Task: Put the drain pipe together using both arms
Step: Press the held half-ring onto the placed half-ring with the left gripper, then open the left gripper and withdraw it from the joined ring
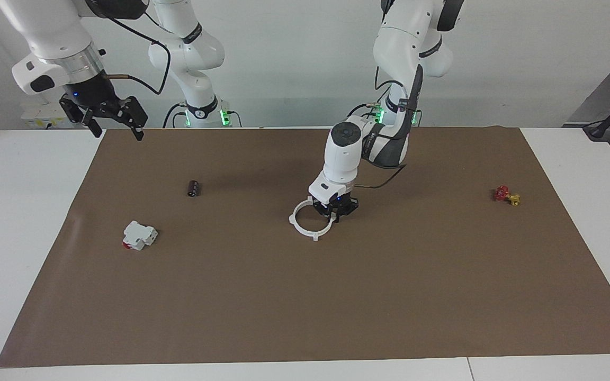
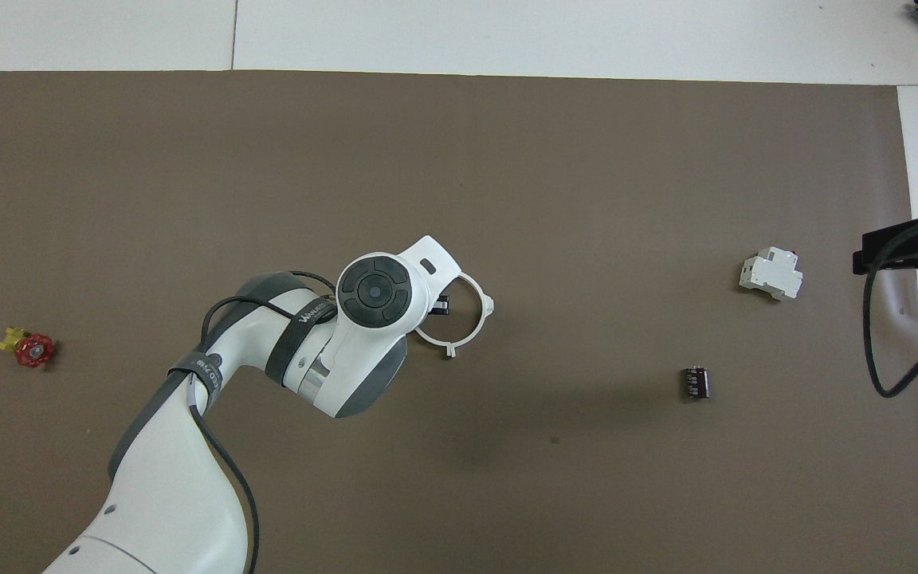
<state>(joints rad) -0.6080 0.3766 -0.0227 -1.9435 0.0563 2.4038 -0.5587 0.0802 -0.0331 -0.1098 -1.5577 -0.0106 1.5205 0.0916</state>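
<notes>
Matt brown paper mat (image 1: 305, 296)

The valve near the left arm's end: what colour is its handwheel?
Red handwheel on a yellow body; clearest in the overhead view.

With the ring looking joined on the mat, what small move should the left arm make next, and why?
Probably open the left tool fully and lift straight up. The drain pipe lies flat on the brown mat as one closed ring, with the tool low at its rim on the side nearer the valve. The right tool waits raised over the mat's edge, so nothing more seems needed from it.
</notes>
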